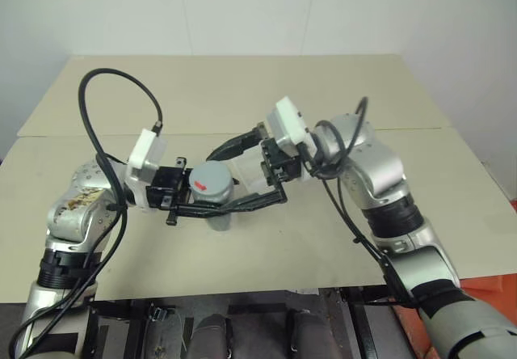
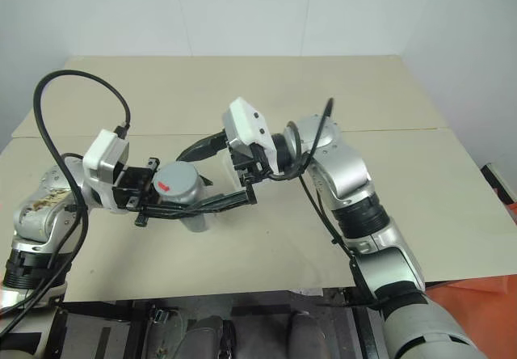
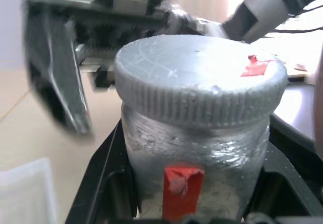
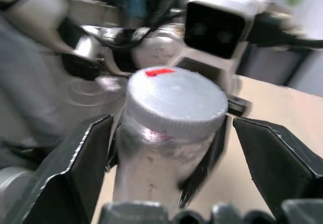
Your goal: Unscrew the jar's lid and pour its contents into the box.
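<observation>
Two grippers are seen meeting over the middle of the table (image 1: pixel 242 84). On the left, the left gripper (image 1: pixel 212 207) is clamped on the body of the jar (image 3: pixel 194 153), which is held upright above the tabletop, long axis vertical, red stripe facing that wrist. The lid (image 1: pixel 212 179) is still seated on top – threads engaged, by the look of it. From the right, the right gripper (image 4: pixel 169 148) is spread wide, one finger on either side of the lid and clear of it. The next twist is judged to depend on those fingers being closed level around the lid's ribbed edge. Open tabletop is left all round; the box (image 1: pixel 257 169) lies just to the right of the jar.
</observation>
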